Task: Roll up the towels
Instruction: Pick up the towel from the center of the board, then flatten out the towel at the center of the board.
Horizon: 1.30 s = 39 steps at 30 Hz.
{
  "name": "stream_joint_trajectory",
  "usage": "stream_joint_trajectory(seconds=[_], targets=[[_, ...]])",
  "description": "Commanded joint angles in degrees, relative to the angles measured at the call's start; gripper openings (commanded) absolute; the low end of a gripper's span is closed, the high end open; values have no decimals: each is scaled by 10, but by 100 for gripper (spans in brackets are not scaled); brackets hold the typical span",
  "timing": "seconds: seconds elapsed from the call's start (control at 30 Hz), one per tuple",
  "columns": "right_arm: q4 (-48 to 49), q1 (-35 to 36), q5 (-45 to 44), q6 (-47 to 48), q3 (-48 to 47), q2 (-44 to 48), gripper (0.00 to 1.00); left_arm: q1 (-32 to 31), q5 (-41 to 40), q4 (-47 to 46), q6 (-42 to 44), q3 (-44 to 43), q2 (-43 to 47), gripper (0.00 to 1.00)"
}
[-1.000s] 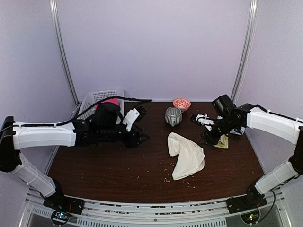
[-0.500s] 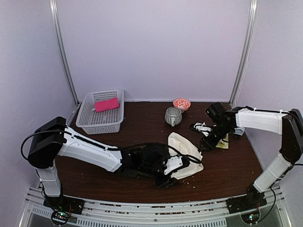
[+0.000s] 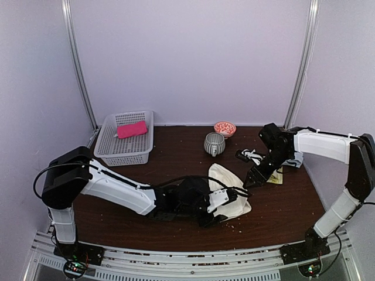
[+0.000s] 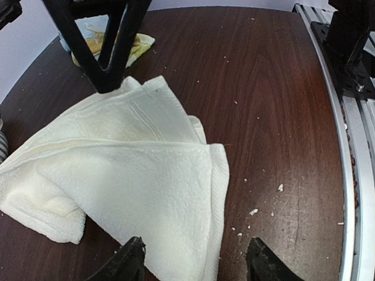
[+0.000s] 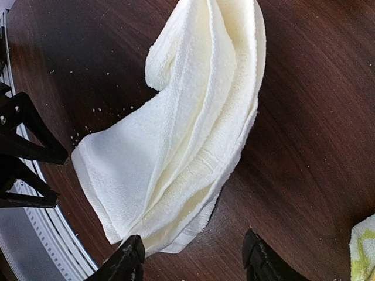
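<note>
Towel (image 4: 135, 175) crumpled, near edge hidden by left claw (image 4: 196, 264), right claw (image 5: 194, 262) at far corner, both gaping.

Light is even and diffuse, falling from above; shadows are soft. The top view is soft and low in detail: pale walls (image 3: 187, 58) bright, dark table (image 3: 281, 211) holding tone. In the left wrist view there is a faint sheen on the far wood, and the rail (image 4: 357, 175) bows (wide-angle lens). In the right wrist view the cream towel (image 5: 193, 117) is well exposed, its weave sharp, with gentle shading in the folds.
</note>
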<state>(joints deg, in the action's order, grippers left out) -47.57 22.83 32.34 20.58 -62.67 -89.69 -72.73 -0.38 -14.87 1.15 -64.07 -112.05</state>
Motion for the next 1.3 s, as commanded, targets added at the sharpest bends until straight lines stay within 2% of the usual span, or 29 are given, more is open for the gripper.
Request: stream_joint_trajectory(seconds=[0.0,0.17,0.33,0.43,0.57,0.63,0.77,1.0,1.1,1.2,1.27], targets=[[-23,-2,12,-2,2,-4,60,-15,-18,-36,58,-25,-35,60],[-22,-3,23,-1,13,-12,61,-24,-88,2,68,-87,-86,58],[-12,-2,4,-12,15,-35,57,-26,-175,-5,72,-111,-114,52],[-7,-3,3,-10,10,-49,42,-25,-210,-10,76,-110,-115,35],[-2,-9,11,-8,-18,-56,11,-24,-255,-17,72,-93,-101,10],[-18,-13,22,1,-42,-63,0,-20,-275,-26,68,-72,-81,0],[-34,-21,6,3,-93,-53,0,5,-320,-30,50,-11,5,0],[-51,-49,-44,22,-195,41,0,42,-400,20,14,104,287,0],[-22,-54,-46,46,-159,114,0,43,-399,60,-27,148,378,0],[5,-55,-44,74,-79,191,0,41,-344,105,-81,193,447,0],[-16,-54,-34,117,-39,222,0,39,-309,135,-125,221,480,0]])
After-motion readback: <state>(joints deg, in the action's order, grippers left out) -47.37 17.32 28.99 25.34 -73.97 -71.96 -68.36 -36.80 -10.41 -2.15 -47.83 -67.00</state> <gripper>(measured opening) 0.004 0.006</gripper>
